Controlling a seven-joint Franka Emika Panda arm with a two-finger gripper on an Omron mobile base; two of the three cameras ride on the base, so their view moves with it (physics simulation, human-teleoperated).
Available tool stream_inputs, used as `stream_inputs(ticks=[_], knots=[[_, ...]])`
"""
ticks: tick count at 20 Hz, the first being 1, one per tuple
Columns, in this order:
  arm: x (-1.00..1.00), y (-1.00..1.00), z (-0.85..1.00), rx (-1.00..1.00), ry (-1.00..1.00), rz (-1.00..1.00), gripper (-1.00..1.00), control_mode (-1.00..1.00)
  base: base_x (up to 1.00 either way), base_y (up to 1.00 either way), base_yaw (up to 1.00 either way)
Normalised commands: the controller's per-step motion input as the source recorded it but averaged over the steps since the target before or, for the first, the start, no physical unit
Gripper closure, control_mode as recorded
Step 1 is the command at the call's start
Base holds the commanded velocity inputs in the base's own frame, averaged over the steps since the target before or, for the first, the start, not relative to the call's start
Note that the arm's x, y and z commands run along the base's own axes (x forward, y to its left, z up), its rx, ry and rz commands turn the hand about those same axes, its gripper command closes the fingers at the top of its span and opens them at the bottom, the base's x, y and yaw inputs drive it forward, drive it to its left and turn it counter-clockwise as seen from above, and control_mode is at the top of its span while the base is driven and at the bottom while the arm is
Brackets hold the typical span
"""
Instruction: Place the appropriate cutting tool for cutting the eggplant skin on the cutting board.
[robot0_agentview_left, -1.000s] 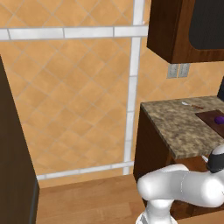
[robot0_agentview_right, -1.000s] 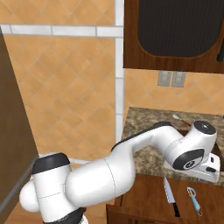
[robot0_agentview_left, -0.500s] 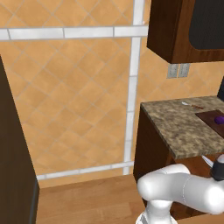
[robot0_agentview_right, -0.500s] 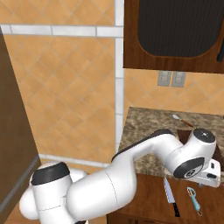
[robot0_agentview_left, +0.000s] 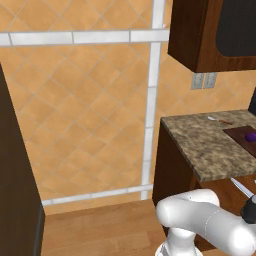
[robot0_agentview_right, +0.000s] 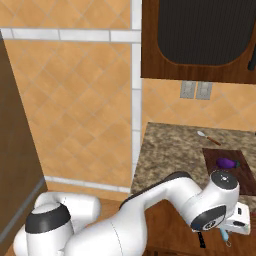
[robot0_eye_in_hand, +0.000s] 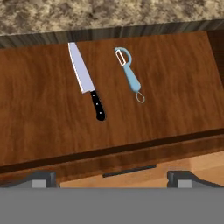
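Observation:
An open wooden drawer (robot0_eye_in_hand: 39, 113) lies below my hand. In it a kitchen knife (robot0_eye_in_hand: 86, 81) with a black handle rests left of a light blue peeler (robot0_eye_in_hand: 130, 74). My gripper (robot0_eye_in_hand: 113, 179) hangs above the drawer's front edge, open and with nothing between its fingers (robot0_eye_in_hand: 40, 178). On the speckled countertop the small purple eggplant (robot0_agentview_right: 226, 162) sits on the dark reddish-brown cutting board (robot0_agentview_right: 212, 154), which is also at the right edge of the left base view as the board (robot0_agentview_left: 239, 133) with the eggplant (robot0_agentview_left: 250, 135). My hand (robot0_agentview_right: 239, 223) is high, in front of the counter.
A small spoon-like utensil (robot0_agentview_right: 207, 137) lies on the stone counter (robot0_agentview_right: 170, 150) behind the board. Dark upper cabinets (robot0_agentview_right: 200, 40) and wall outlets (robot0_agentview_right: 196, 90) are above. A tall dark cabinet side (robot0_agentview_left: 17, 200) stands at the left. Tiled wall and wooden floor lie left of the counter.
My arm has swung back and the hand has moved from over the counter to high above the open drawer. The objects have not moved.

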Motion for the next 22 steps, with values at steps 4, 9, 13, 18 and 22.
stream_inputs(ticks=[4, 9, 13, 18, 22], knots=[[0.19, 0.00, -0.07, 0.00, -0.01, 0.00, -1.00, -1.00, 0.00, 0.00, 0.00], [0.54, -0.02, -0.23, -0.01, -0.05, 0.00, -1.00, -1.00, 0.00, 0.00, 0.00], [0.57, -0.07, -0.11, 0.00, -0.02, 0.00, -1.00, -1.00, 0.00, 0.00, 0.00], [0.00, -0.16, -0.18, -0.01, -0.10, 0.00, -1.00, -1.00, 0.00, 0.00, 0.00], [-0.01, -0.58, -0.42, 0.00, -0.21, 0.04, -1.00, -1.00, 0.00, 0.00, 0.00]])
